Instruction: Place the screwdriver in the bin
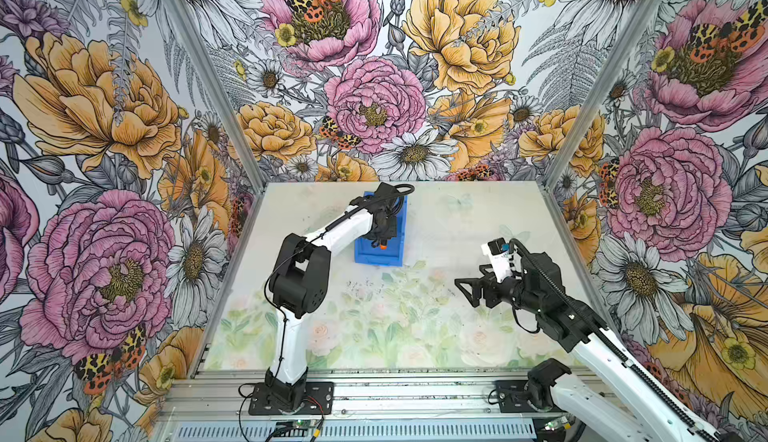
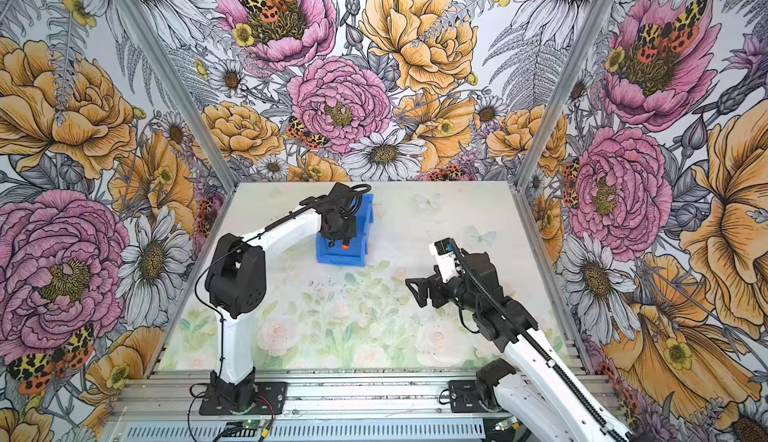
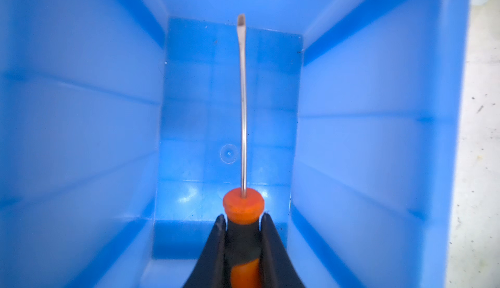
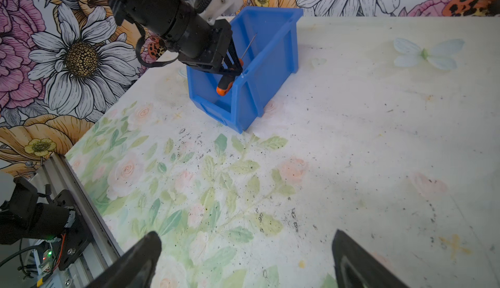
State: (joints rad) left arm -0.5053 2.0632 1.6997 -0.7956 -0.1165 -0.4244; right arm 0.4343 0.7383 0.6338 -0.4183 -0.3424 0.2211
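Pale floral print, speckled with grit, covers the bench (image 1: 415,315) between flower-papered walls (image 1: 104,128). In both top views the left arm hides part of the blue bin (image 1: 376,255) near the far edge. Left wrist view: the left gripper (image 3: 243,219) pinches the screwdriver (image 3: 242,204) by its handle inside the bin. Right wrist view: the right gripper (image 4: 247,235) stands spread.

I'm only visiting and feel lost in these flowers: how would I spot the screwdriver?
Find the bright blue bin at the back of the flowered table. The left gripper reaches into it, shut on the screwdriver. Its orange-and-black handle and thin, flat-tipped metal shaft stand out against all that blue.
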